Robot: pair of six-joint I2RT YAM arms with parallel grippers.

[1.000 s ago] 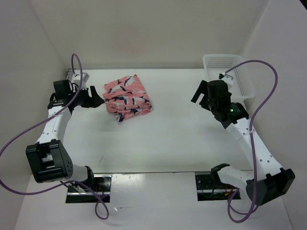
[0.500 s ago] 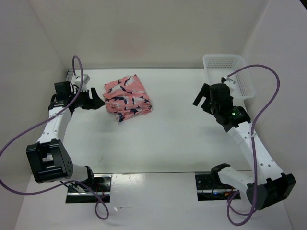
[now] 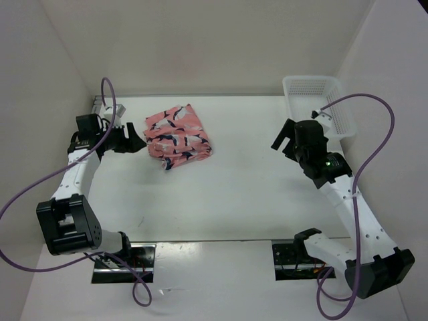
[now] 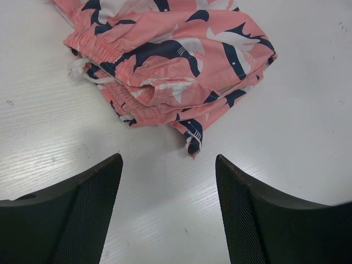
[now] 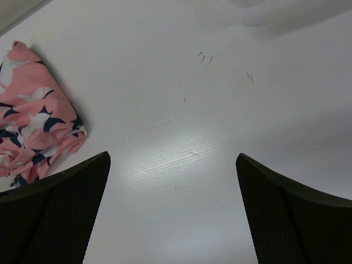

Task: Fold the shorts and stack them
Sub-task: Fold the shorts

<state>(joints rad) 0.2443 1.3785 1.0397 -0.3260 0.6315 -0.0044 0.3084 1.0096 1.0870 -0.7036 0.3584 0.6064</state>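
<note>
The salmon-pink shorts (image 3: 177,136) with navy-and-white shark shapes lie folded in a bundle on the white table at the back left. In the left wrist view the shorts (image 4: 165,60) show a gathered waistband and a white drawstring. My left gripper (image 3: 136,139) is open and empty, just left of the shorts, above the table (image 4: 169,165). My right gripper (image 3: 281,137) is open and empty, well to the right of the shorts, next to the basket. The right wrist view shows the shorts (image 5: 33,126) at its far left edge.
A white mesh plastic basket (image 3: 319,105) stands at the back right corner. White walls close in the table on the left, back and right. Purple cables loop off both arms.
My right arm has drawn back a little to the right and toward me. The left arm and the shorts have not moved.
</note>
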